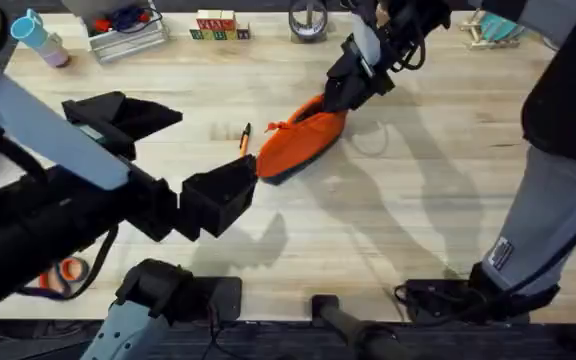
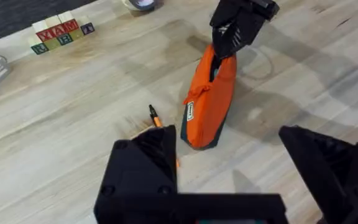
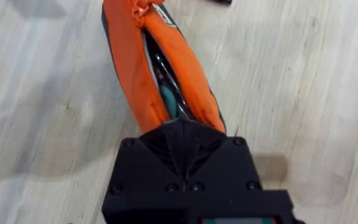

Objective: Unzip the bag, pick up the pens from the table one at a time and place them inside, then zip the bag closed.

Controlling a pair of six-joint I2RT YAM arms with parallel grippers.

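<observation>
Inspecting progress from my remote station, I find the elongated orange fabric pencil pouch (image 1: 303, 143) lying near the middle of the light wooden plank table (image 1: 418, 220), slanting from near-left to far-right. Its zipper stands open along the top; my right wrist view shows the gap parted, with dark and teal items inside, so I judge the unzipping done.

My right hand (image 1: 340, 97) sits at the pouch's far-right end, its black fingers pinched together at the opening there. My left hand (image 1: 218, 195) hovers near-left of the pouch, fingers spread wide and holding nothing.

One thin orange pen with a black end (image 1: 245, 138) lies on the table just left of the pouch, apart from it. I judge this pen is left to load, then the zipping.

Limitations: I cannot identify the items inside the pouch or count them. The pen's middle is covered by my left hand in the left wrist view.
</observation>
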